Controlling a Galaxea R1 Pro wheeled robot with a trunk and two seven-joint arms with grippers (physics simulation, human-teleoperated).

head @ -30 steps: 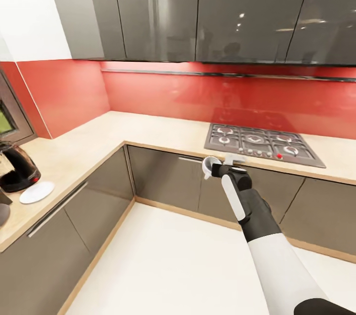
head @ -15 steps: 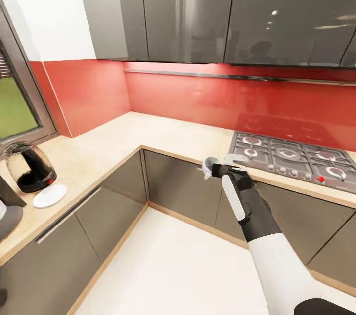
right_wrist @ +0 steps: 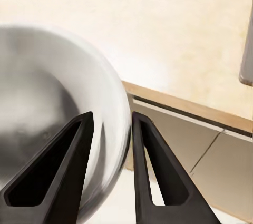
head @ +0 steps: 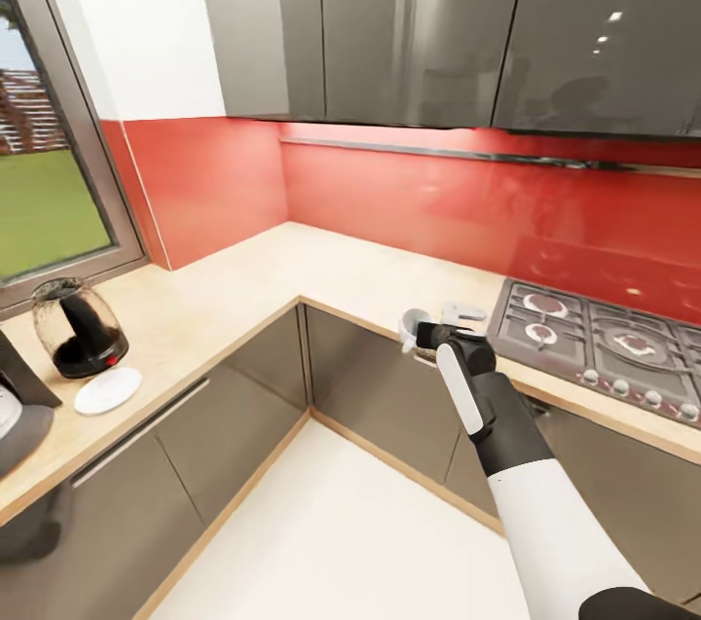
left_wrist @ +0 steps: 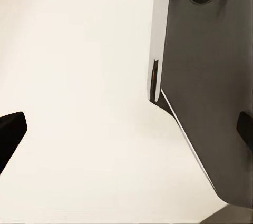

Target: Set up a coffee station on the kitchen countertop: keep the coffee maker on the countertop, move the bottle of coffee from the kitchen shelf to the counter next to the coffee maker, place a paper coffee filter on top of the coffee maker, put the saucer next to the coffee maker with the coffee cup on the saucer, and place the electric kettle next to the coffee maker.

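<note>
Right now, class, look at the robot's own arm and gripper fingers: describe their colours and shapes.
In the head view, the right arm has a white rounded forearm, a black wrist section and a white strip. The right gripper has two flat, black, tapering fingers with hollow centres.

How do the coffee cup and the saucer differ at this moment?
The coffee cup is held off the counter, its rim pinched by the right gripper; the saucer lies flat on the kitchen countertop beside the electric kettle. The cup is deep, the saucer flat. Both are white.
</note>
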